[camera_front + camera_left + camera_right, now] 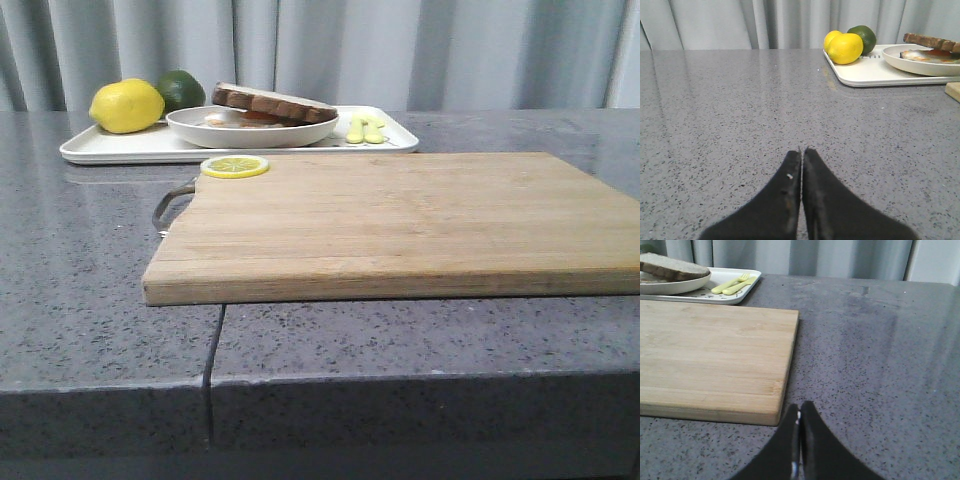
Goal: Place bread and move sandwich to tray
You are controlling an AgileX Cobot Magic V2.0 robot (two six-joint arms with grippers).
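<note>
Sitting done, it seems — sandwich (262,108) plated on far tray (150,147), left gripper (802,152) and right gripper (800,407) both closed, empty — nothing left but idling.

Cut off and covered

The bread (275,102) hides most of the sandwich (245,117); the wooden cutting board (400,222) runs past the front view's right edge.

Grey speckled stone counter (100,300), pale pleated curtain (400,50) behind, soft light
</note>
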